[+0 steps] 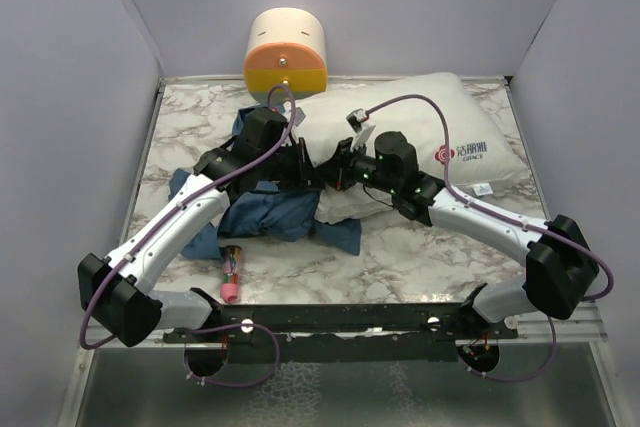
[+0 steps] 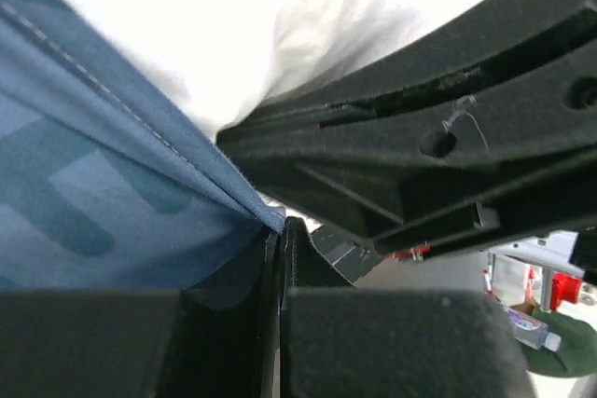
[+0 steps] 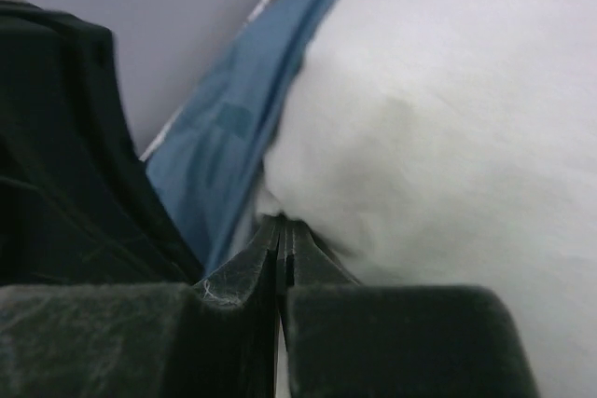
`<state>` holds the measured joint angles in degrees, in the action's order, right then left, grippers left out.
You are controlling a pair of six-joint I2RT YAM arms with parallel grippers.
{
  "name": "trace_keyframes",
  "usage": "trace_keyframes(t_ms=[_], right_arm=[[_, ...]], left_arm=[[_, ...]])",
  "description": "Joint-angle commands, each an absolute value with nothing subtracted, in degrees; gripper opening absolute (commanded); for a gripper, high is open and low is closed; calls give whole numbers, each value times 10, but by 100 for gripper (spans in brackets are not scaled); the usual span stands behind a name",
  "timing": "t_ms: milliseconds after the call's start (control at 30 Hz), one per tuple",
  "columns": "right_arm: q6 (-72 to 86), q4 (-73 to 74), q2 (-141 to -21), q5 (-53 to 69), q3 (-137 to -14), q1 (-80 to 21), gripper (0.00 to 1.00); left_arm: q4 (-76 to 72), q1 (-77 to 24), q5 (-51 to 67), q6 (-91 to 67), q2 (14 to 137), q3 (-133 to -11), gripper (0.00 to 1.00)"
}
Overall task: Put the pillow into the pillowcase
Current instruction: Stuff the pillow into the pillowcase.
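Mouth-opening step: the left gripper [image 2: 283, 228], jaws closed on the hem of the pillowcase [image 1: 268, 215], meets at centre the right gripper [image 3: 282, 227], pinched shut where blue cloth borders the pillow [image 1: 440, 122] (its hold unclear), with the case bunched toward 8 o'clock and the pillow toward 2 o'clock; the next move probably calls for drawing the hem over the pillow's near corner.

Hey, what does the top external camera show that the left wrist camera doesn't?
Only the top view: the cream-and-orange cylinder and the white marble tabletop. Only the left wrist view: the left tool shut on the stitched edge of the blue printed cloth pillowcase. Both: that pillowcase and the plump white fabric pillow.
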<state>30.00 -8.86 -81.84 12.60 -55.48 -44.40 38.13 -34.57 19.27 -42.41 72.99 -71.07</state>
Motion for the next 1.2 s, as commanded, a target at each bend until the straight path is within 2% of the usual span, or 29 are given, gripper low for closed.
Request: trace_keyframes(t_ms=[0, 100, 200, 333, 400, 500, 633, 733, 867, 967, 1000, 1100, 1167], right_arm=[[351, -213, -815, 135, -569, -443, 1], [352, -178, -828, 124, -555, -442, 1], [303, -155, -791, 125, -522, -442, 4], [202, -77, -707, 118, -525, -442, 31], [167, -39, -666, 107, -536, -441, 41], [152, 13, -617, 84, -545, -441, 50], [167, 63, -577, 100, -520, -441, 55], [206, 73, -552, 137, -471, -441, 63], [247, 52, -525, 167, -418, -441, 65], [244, 41, -544, 169, -431, -441, 65], [234, 46, -559, 170, -449, -441, 65], [211, 73, -603, 161, -511, -441, 66], [203, 87, -625, 145, -537, -441, 66]], left_arm=[[263, -351, 276, -459, 747, -748, 0], [240, -344, 257, -460, 752, -735, 0], [242, -320, 247, -463, 741, -694, 0], [232, -295, 241, -468, 700, -627, 0], [221, -288, 246, -473, 679, -603, 0], [202, -279, 252, -483, 664, -583, 0], [172, -277, 260, -493, 662, -575, 0], [158, -277, 270, -499, 665, -579, 0], [148, -277, 282, -501, 667, -585, 0], [147, -276, 288, -506, 666, -581, 0], [155, -276, 285, -506, 664, -581, 4], [208, -275, 252, -493, 645, -595, 33], [246, -272, 223, -476, 628, -608, 45]])
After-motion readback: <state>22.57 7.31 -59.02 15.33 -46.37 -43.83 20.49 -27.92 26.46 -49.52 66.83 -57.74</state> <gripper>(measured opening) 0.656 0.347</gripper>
